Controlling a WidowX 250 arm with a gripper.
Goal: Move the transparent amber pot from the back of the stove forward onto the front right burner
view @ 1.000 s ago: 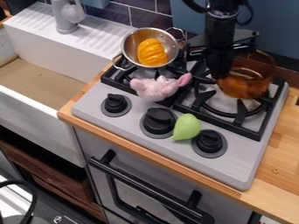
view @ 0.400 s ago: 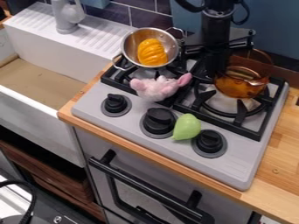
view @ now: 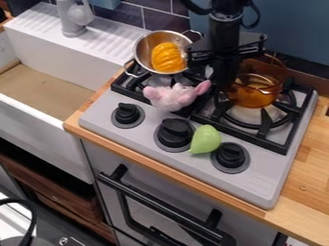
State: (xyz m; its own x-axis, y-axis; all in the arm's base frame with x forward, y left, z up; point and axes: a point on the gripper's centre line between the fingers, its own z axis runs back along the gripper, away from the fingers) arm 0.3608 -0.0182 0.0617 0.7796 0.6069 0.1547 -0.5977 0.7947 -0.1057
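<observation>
The gripper [view: 223, 79] hangs over the back of the stove, just behind and right of the pink-and-white plush toy, shut on the left side of a transparent amber pot [view: 255, 93]. That pot is at the right rear burner; whether its base touches the grate cannot be told. A metal pan [view: 145, 47] with an orange ridged toy [view: 168, 57] inside stands tilted at the left rear. The plush toy [view: 171, 97] lies on the grate's middle. Near the front knobs rests a green pear-shaped toy [view: 206, 139].
Black grates [view: 244, 134] cover the stove's rear, with several black knobs along its front. A white sink [view: 45, 115] with a grey faucet [view: 72, 19] is at left. Wooden counter [view: 308, 178] borders the right side, and a tiled and blue wall stands behind.
The arm and gripper have shifted left, toward the metal pan. The amber pot has moved left along with the gripper and sits more level than before. The other toys stayed put.
</observation>
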